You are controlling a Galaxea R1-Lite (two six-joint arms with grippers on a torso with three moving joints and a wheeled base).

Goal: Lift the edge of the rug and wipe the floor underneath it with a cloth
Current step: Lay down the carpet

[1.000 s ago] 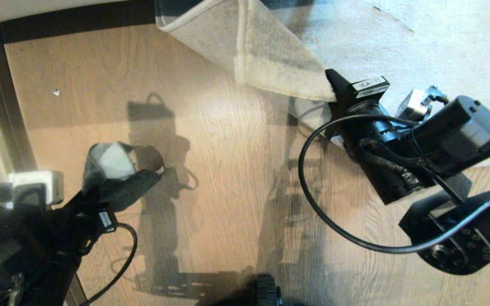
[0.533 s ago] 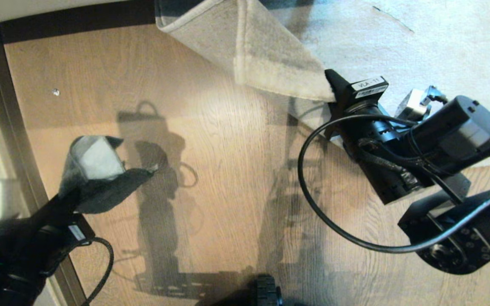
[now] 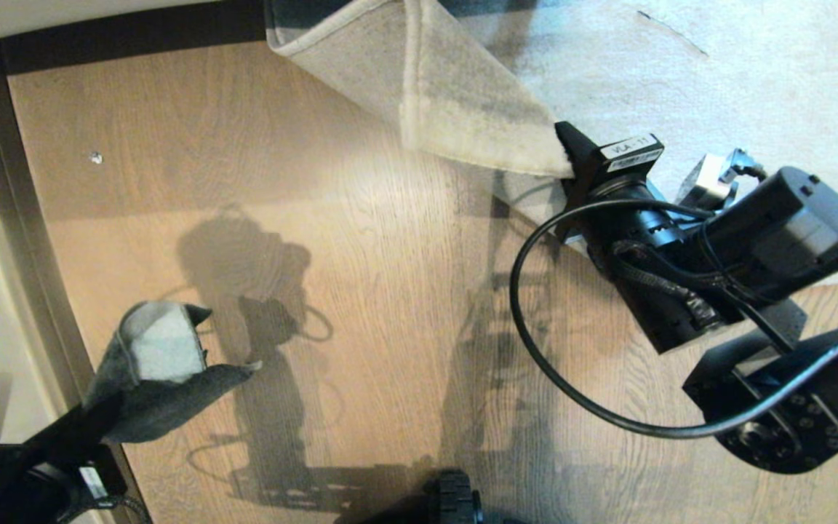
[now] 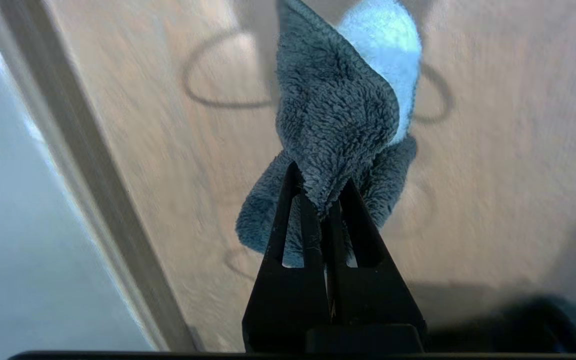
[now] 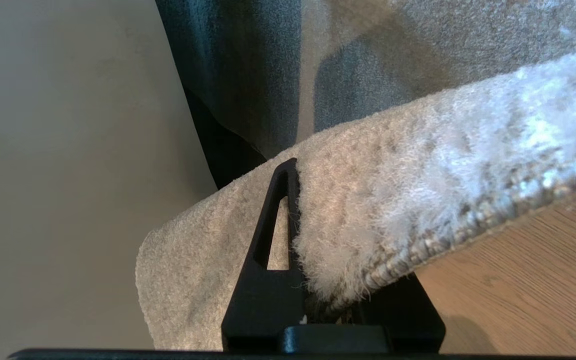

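Two arms are busy here. From the head view, the right gripper is pinching the rug edge and holding that corner folded up and back, so a patch of bare floor is exposed below it. The left gripper sits low on the left by the dark skirting, clamped on the cloth, which sticks out from it toward the middle. So the uncovered floor lies ahead and to the right of the cloth, well apart from it, and the left arm is the only one free to get there.

Left wrist view: jaws closed tight on the cloth, which bunches up past the tips, fuzzy lighter side showing, above the floor.

Right wrist view: one finger shows, pressed against the thick pile of the rug edge, the other hidden underneath. Looks like a solid hold to me.
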